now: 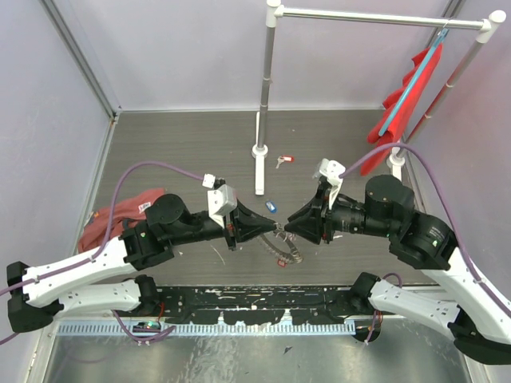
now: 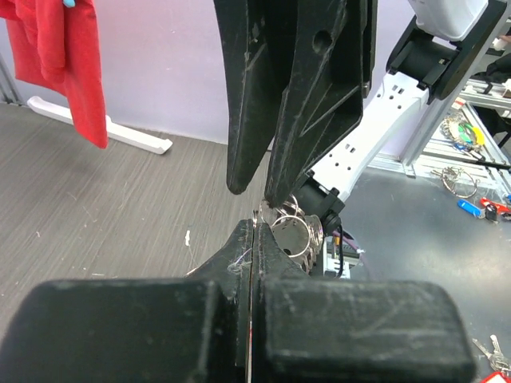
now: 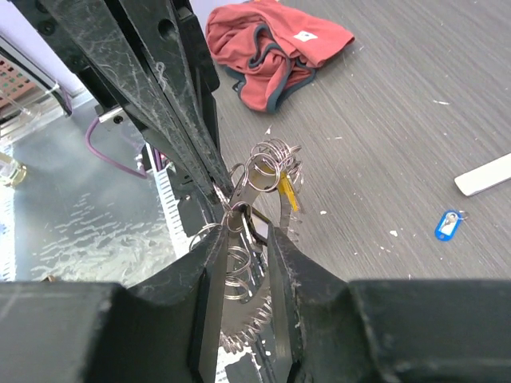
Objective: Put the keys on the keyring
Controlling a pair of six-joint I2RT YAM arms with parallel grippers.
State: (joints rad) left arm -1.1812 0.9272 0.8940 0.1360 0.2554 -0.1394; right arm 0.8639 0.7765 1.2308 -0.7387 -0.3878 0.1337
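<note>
The keyring (image 1: 289,251) hangs between my two grippers above the table, with small rings and a yellow-tagged key (image 3: 289,194) on it. My left gripper (image 1: 274,227) is shut, and a thin silver edge of the ring bundle (image 2: 257,215) is pinched in its tips. My right gripper (image 1: 289,224) meets it tip to tip. Its jaws are partly open around the keyring's stacked rings (image 3: 239,267) and a black-framed tag (image 3: 257,227). A blue-tagged key (image 1: 271,206) and a red-tagged key (image 1: 283,160) lie loose on the table; the blue one also shows in the right wrist view (image 3: 449,224).
A crumpled red cloth (image 1: 112,219) lies at the left. A white rack (image 1: 263,120) stands at the back, with a red garment (image 1: 407,96) hanging at the right. More keys and rings (image 2: 471,171) lie on the metal ledge at the near edge.
</note>
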